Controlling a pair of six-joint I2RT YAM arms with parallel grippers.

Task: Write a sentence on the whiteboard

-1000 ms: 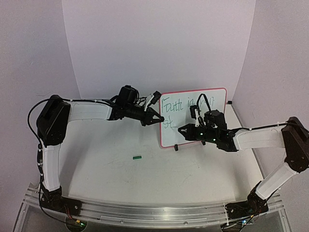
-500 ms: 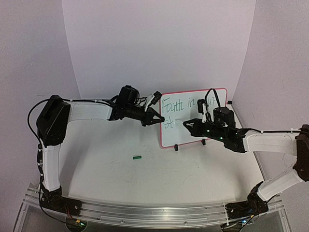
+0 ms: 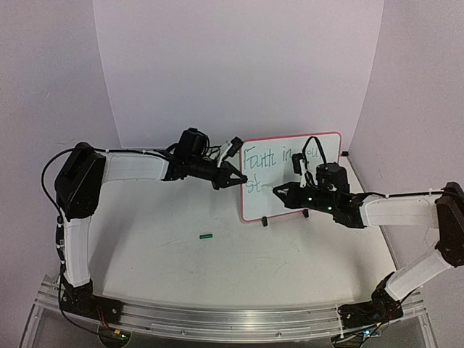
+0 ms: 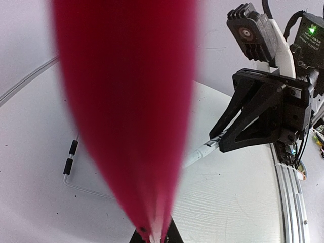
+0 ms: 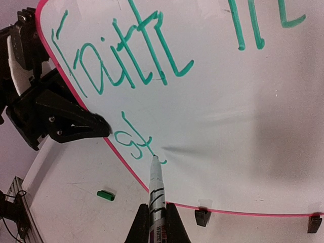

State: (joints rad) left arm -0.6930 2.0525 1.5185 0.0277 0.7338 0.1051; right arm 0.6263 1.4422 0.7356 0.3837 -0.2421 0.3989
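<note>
I see a small green cap (image 3: 206, 235) lying on its side on the white table (image 3: 174, 279), left of centre and about midway between near and far, with faint scuffs on the surface around it. A white marker (image 5: 157, 197) with black bands points toward the far side. An aluminium rail (image 3: 232, 317) runs along the near edge, and a pale curved backdrop (image 3: 239, 65) closes the far side.

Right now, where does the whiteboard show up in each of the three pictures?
Top external: whiteboard stands right of centre.
Left wrist: its red rim, a blurred band down the middle.
Right wrist: whiteboard fills most of the frame.
Shared landmark: left gripper clamped on its left edge.
</note>
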